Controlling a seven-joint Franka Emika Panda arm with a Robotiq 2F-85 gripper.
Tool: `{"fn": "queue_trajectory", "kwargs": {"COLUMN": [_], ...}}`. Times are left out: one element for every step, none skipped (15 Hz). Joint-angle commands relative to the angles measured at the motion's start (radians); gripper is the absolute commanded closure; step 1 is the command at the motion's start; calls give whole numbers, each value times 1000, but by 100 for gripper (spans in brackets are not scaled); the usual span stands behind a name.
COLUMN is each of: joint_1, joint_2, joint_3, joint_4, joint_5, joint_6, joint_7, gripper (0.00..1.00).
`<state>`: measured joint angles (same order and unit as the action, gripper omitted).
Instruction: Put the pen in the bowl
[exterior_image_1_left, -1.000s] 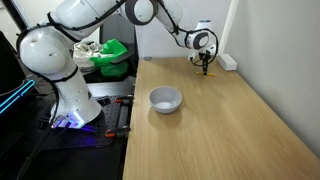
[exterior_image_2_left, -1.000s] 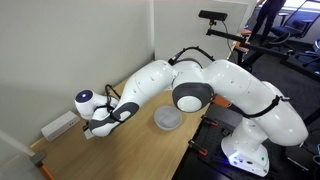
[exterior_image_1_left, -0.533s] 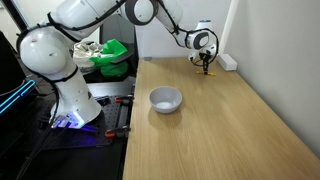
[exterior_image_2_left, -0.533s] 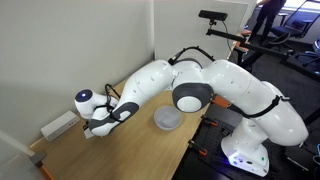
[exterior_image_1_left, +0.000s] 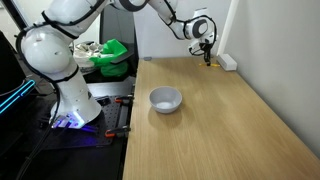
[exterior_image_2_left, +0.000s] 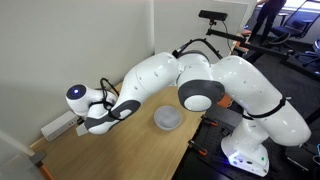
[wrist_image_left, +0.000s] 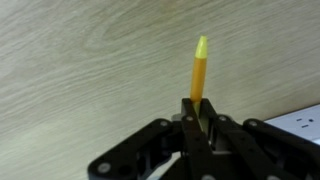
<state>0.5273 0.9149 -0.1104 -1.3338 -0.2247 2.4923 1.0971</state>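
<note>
My gripper (wrist_image_left: 197, 112) is shut on the pen (wrist_image_left: 199, 68), a thin yellow-orange stick that sticks out past the fingertips in the wrist view. In an exterior view the gripper (exterior_image_1_left: 207, 52) (exterior_image_1_left: 208, 58) hangs above the far end of the wooden table, with the pen held clear of the surface. In the other exterior view the gripper (exterior_image_2_left: 88, 127) is partly hidden by the arm. The small grey bowl (exterior_image_1_left: 165, 99) stands near the table's edge by the robot base, well away from the gripper; it also shows in an exterior view (exterior_image_2_left: 167, 118).
A white rectangular block (exterior_image_1_left: 227, 62) lies against the wall at the far end of the table, next to the gripper; it also shows in an exterior view (exterior_image_2_left: 56, 127). A green bag (exterior_image_1_left: 112, 58) sits off the table behind the robot base (exterior_image_1_left: 62, 95).
The gripper has risen from the table surface with the pen held in it. The bowl has not moved.
</note>
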Motion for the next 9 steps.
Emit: {"fn": "queue_trajectory", "kwargs": {"joint_1": [105,135,160,189,214,235,251,262,268], "joint_2": [-153,-181,-206,-229,-251,-273,-294,-317,-341], "joint_3": [-116,-149,-174,-202,-222,-235,-239,-234,-221], "joint_4": [-164,-192,-216,-239,-259,-278,-297,-315,-335], "joint_5": [-95,-133,-173,-219,-267,-315,-360,-403,-446], "joint_6": [-19,-33,-49,-75,-110,-154,-202,-253,-306], "joint_7": [177,235,284,345,402,458,511,561,614], "gripper": [97,97,97,97,97,97,97,97,97]}}
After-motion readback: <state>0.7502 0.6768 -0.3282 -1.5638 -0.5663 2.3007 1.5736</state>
